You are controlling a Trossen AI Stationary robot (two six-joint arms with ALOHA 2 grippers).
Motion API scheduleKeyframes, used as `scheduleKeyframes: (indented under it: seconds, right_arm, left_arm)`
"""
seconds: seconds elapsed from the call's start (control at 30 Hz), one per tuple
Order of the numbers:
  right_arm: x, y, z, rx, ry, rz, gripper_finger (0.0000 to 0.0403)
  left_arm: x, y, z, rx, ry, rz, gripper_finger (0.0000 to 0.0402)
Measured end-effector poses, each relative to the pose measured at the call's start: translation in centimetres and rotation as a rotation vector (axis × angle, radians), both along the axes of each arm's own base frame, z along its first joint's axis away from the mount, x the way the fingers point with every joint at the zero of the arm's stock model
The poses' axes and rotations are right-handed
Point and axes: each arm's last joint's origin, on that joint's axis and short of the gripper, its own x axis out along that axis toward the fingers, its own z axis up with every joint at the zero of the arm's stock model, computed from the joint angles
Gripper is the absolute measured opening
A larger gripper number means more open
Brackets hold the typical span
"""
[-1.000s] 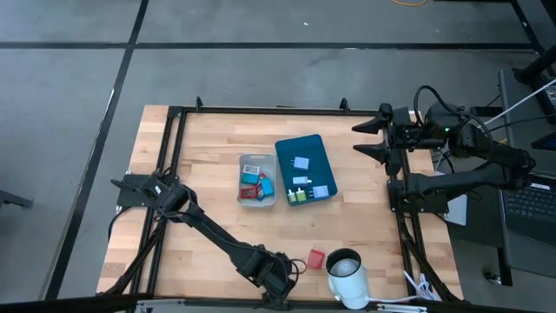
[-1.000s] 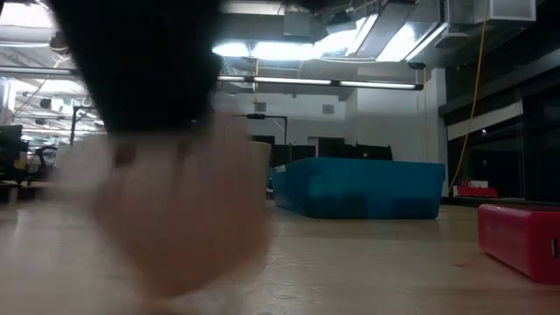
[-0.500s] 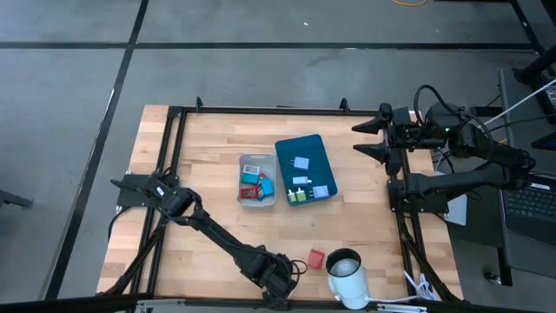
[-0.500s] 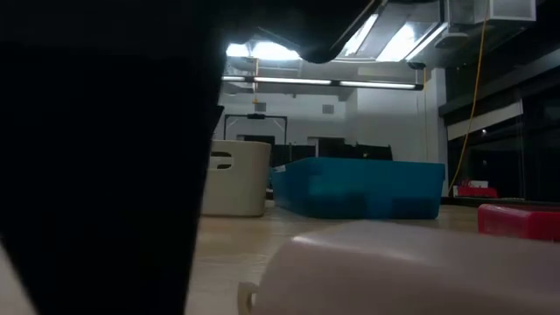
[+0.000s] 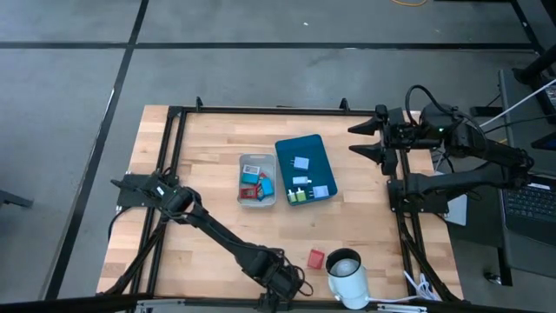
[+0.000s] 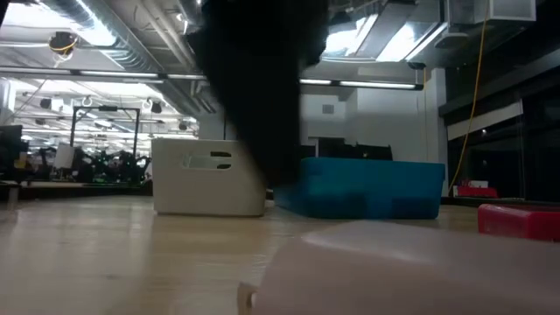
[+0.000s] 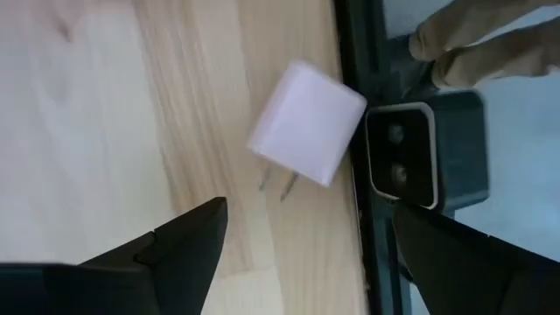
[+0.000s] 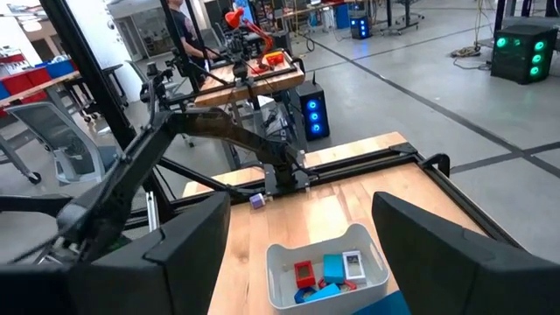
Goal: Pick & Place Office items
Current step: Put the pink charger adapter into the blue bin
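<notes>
Left hand (image 7: 302, 249) is hovering spread wide, grasping nothing, above the small white plastic plug-in charger (image 7: 306, 136) lying straight ahead at the worktop's (image 5: 208, 174) near edge; right arm is waiting.

The bin (image 5: 257, 181) was set at the table's (image 5: 208, 148) middle, the tray (image 5: 305, 169) just at its three o'clock. A block (image 5: 315, 259) and charger (image 7: 306, 136) were placed at the six o'clock edge.

Bright overhead lights; low view foregrnd blurred, backlit.
</notes>
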Motion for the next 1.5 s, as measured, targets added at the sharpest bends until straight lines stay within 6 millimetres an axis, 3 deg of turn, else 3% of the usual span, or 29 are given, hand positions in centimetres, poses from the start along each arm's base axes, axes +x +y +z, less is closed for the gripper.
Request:
scheduleKeyframes:
  seconds: [0.17,0.43,0.83,1.07,1.5]
  right_arm:
    - [0.2,0.0,-0.1,0.001,0.006,0.000,0.0284]
    - [0.8,-0.1,-0.3,0.006,0.025,0.012,0.0284]
    - [1.9,-0.2,-0.3,0.003,0.007,0.015,0.0284]
    - [2.3,-0.2,-0.3,0.002,-0.003,0.015,0.0284]
    - [2.6,-0.3,-0.5,-0.003,0.009,-0.007,0.0284]
  left_arm:
    - [0.6,0.5,1.0,0.050,-0.067,-0.073,0.0324]
    - [0.9,0.1,-1.1,0.077,-0.058,-0.265,0.0324]
    - [2.8,1.1,-1.7,0.045,-0.152,-0.228,0.0324]
    - [2.4,0.8,-3.5,0.049,-0.065,-0.268,0.0324]
    - [1.6,-0.2,-3.5,0.076,-0.070,-0.319,0.0313]
